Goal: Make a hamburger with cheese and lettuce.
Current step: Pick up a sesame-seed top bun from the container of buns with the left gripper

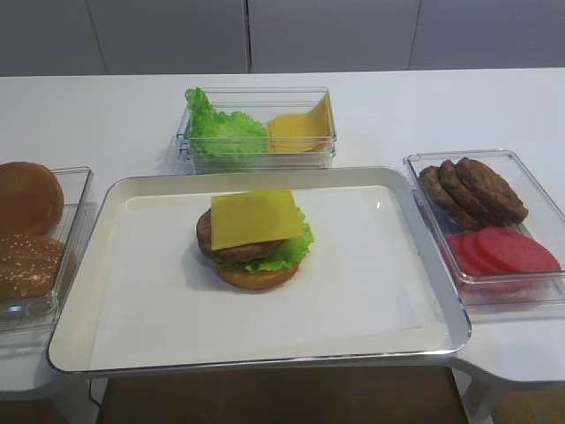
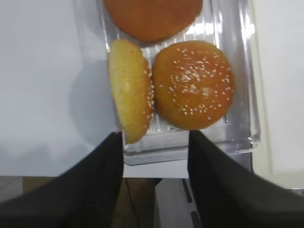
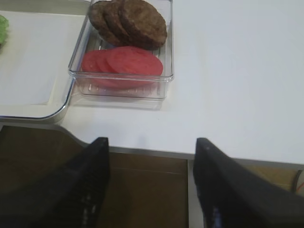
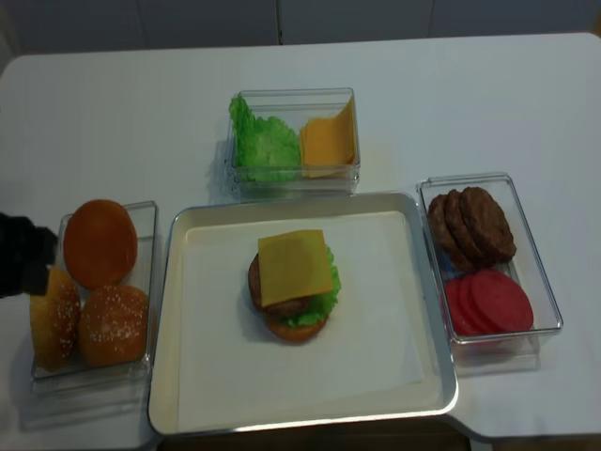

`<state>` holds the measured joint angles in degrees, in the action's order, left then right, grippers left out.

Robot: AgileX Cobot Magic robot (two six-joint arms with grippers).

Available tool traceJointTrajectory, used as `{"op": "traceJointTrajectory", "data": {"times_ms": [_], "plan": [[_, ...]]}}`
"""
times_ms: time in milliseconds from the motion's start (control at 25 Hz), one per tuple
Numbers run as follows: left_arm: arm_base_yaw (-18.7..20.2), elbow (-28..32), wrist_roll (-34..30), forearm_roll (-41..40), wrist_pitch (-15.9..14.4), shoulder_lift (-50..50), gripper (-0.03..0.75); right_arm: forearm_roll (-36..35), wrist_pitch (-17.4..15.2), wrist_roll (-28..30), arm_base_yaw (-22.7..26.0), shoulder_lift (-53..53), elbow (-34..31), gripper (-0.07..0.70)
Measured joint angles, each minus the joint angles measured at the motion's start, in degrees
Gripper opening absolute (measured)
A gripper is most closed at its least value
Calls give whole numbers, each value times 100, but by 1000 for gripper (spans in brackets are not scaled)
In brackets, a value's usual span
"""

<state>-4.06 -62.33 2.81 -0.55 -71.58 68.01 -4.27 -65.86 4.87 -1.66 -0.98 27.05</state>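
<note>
The hamburger point(image 1: 256, 238) sits in the middle of the tray point(image 1: 415, 340), without a top. Its square yellow cheese point(image 1: 256, 218) lies uppermost, over a dark patty, with ruffled lettuce point(image 1: 290, 252) frilling out above the bottom bun. In the left wrist view my left gripper point(image 2: 156, 134) is open at the near end of the bun box. A sesame bun top point(image 2: 130, 90) stands on edge just beyond its left fingertip. A second sesame top point(image 2: 193, 84) lies flat beside it. My right gripper point(image 3: 151, 140) is open and empty over the table's front edge.
A clear box point(image 4: 99, 376) at the left holds the buns, with my left arm point(image 4: 23, 254) beside it. Behind the tray, a box point(image 1: 256, 146) holds loose green leaves and yellow slices. At the right are dark patties point(image 1: 472, 190) and red slices point(image 1: 503, 252).
</note>
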Motion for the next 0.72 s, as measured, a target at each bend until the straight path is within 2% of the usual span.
{"op": "traceJointTrajectory", "data": {"times_ms": [80, 200, 720], "plan": [[-356, -56, -194, 227, 22, 221, 334, 0, 0, 0, 0, 0, 0, 443], [-683, -56, -486, 607, 46, 528, 334, 0, 0, 0, 0, 0, 0, 443], [-735, -56, -583, 622, 115, 1356, 361, 0, 0, 0, 0, 0, 0, 443]]}}
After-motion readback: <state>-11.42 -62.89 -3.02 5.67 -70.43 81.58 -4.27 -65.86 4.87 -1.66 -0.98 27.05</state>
